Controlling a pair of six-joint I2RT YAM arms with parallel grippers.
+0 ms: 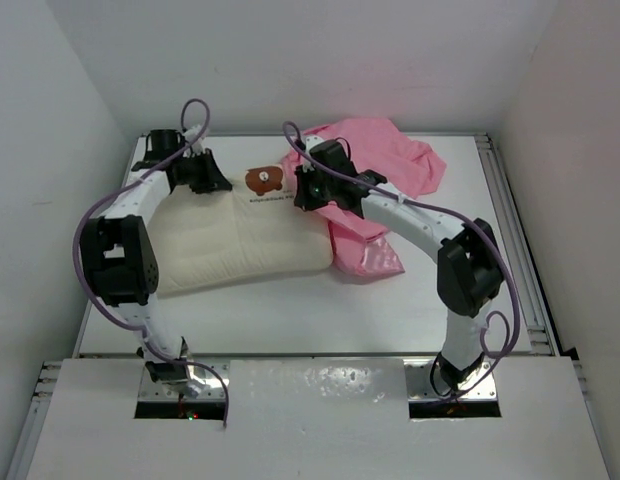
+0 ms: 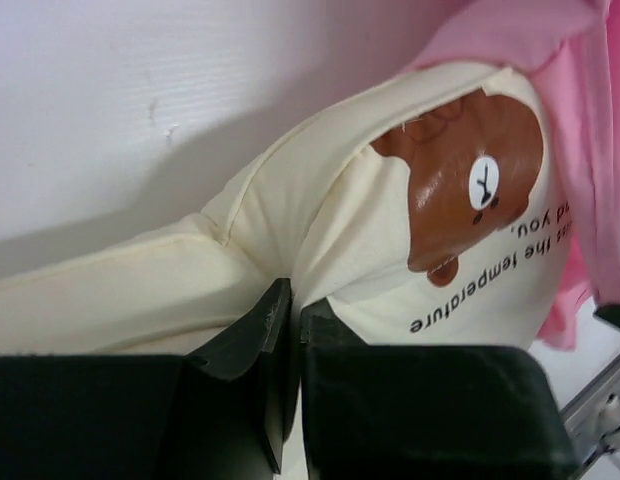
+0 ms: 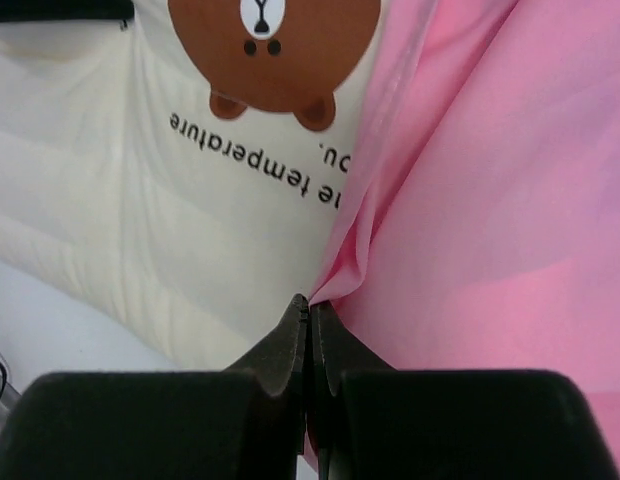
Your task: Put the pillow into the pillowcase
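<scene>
Jaws shut tight: my left jaws pinch the soft pillow (image 2: 320, 220) at its seam, my right jaws nip the slippery pillowcase (image 3: 490, 200) hem.

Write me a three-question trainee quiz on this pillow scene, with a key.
1. True or false: the pillow lies fully inside the pillowcase.
2. The left gripper is shut on: A the pillow, B the pillowcase, C nothing.
3. Fill in: the right gripper pinches the edge of the ___.
Key: 1 false; 2 A; 3 pillowcase.
</scene>
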